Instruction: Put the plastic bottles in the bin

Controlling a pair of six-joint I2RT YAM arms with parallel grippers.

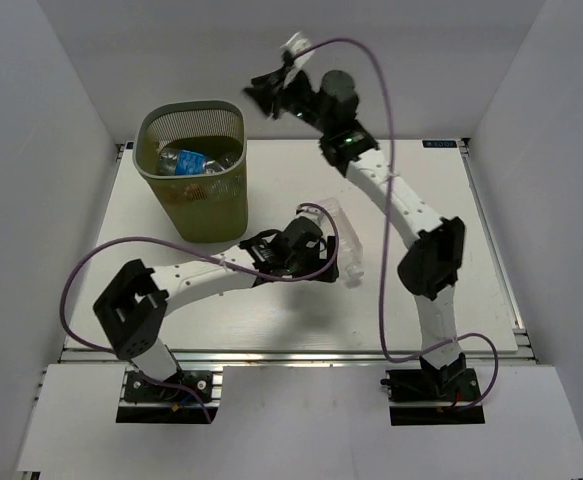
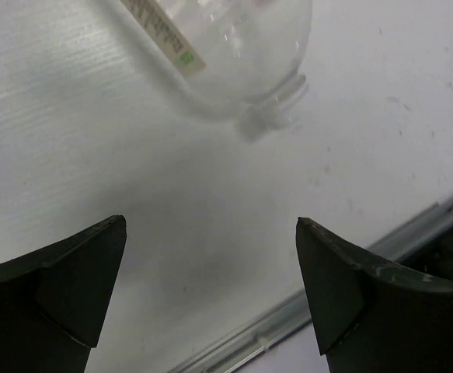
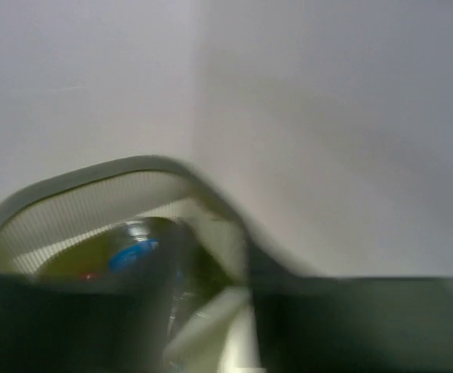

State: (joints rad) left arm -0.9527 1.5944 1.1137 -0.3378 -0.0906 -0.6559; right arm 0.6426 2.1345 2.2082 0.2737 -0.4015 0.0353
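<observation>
The olive-green mesh bin [image 1: 203, 205] stands at the table's back left with several plastic bottles in it, one of them blue-labelled [image 1: 183, 160]. One clear bottle [image 1: 343, 238] lies on the table at mid-centre. My left gripper [image 1: 323, 262] is low beside it, open and empty; in the left wrist view the bottle [image 2: 234, 47] lies just beyond the fingertips, apart from them, its neck pointing towards the table's metal edge. My right gripper [image 1: 266, 92] hangs high, just right of the bin's rim. The right wrist view is blurred: bin rim [image 3: 94, 175], blue label [image 3: 133, 252], and a pale smear between dark fingers [image 3: 381, 326].
White walls close in the table on the left, back and right. A metal rail [image 2: 304, 311] runs along the table's near edge close to my left gripper. Purple cables loop over both arms.
</observation>
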